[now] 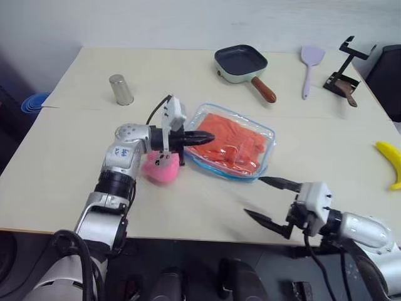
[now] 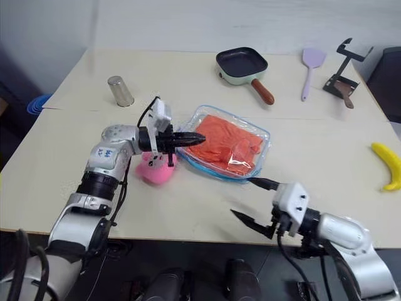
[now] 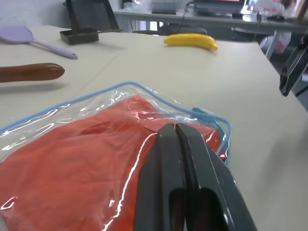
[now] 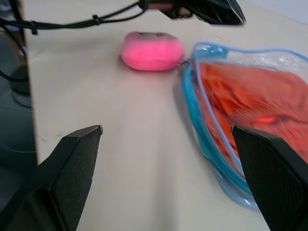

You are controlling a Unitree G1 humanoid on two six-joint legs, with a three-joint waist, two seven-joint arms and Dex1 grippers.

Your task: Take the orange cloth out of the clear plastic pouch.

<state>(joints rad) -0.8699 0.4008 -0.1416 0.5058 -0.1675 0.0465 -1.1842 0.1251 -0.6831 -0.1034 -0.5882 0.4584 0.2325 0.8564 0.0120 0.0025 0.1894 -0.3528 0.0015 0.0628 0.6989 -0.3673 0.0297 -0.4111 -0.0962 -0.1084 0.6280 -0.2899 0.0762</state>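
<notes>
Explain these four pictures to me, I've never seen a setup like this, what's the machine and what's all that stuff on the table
This is a humanoid robot with two arms, each ending in a gripper of two black fingers. Two pictures come from cameras in its head, looking down over a table. The other two come from cameras on its wrists, looking along the fingers.

In the middle lies the clear plastic pouch with the orange cloth inside. The left gripper is shut, its tips over the pouch; whether it pinches the plastic I cannot tell. The right gripper is open, holding nothing, near the table's front edge.

Also there: a pink plush toy, a metal cup, a frying pan, a purple spatula, a banana and a black stand.
</notes>
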